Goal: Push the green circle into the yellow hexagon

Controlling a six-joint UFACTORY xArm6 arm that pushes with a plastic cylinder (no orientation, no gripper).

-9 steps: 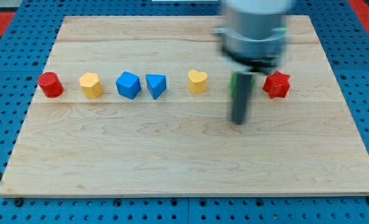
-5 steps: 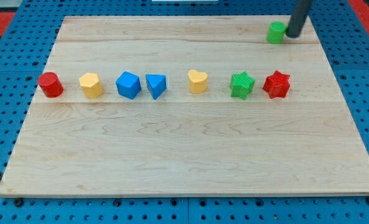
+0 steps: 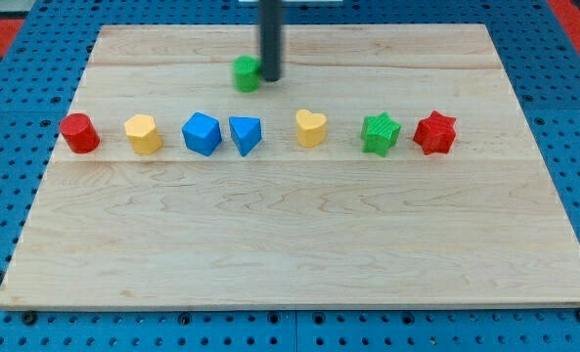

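Note:
The green circle (image 3: 245,73) is a small green cylinder near the view's top, left of centre. My tip (image 3: 270,78) stands right against its right side. The yellow hexagon (image 3: 143,133) sits in the row of blocks across the board's middle, second from the left, below and left of the green circle.
The row holds, from left to right, a red cylinder (image 3: 78,132), the yellow hexagon, a blue cube (image 3: 201,133), a blue triangle (image 3: 245,134), a yellow heart (image 3: 311,127), a green star (image 3: 379,133) and a red star (image 3: 435,133). The wooden board (image 3: 299,244) lies on blue pegboard.
My tip and the green circle have slid far left along the board's top, from the top right corner to left of centre. The row has not moved.

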